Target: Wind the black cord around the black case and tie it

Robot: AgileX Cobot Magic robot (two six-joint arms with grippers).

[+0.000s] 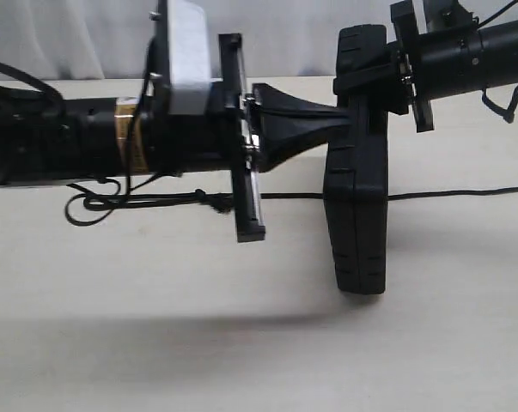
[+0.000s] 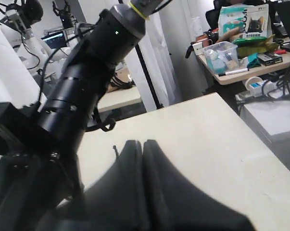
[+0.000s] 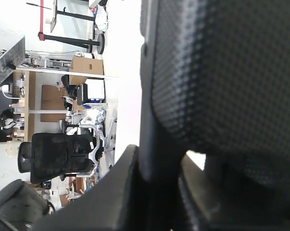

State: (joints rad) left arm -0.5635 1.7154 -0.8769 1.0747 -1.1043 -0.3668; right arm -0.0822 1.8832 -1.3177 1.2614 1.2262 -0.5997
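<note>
The black case (image 1: pixel 357 189) hangs edge-on and upright above the table, and my right gripper (image 1: pixel 372 84) is shut on its upper part, reaching in from the upper right. In the right wrist view its fingers (image 3: pixel 120 183) clamp a rim of the textured case (image 3: pixel 221 72). The black cord (image 1: pixel 155 200) lies across the table behind the case, with a loop and a knot at the left. My left gripper (image 1: pixel 332 113) is shut and holds nothing. Its tips meet the case's side in the exterior view. Beyond the left gripper (image 2: pixel 143 142), the left wrist view shows the table, the right arm and a cluttered background.
The cream table (image 1: pixel 241 343) carries the cord, which runs off to the right (image 1: pixel 465 190). The right arm (image 2: pixel 82 82) crosses the left wrist view. The table's far corner (image 2: pixel 217 96) drops off toward a cluttered desk (image 2: pixel 241 57).
</note>
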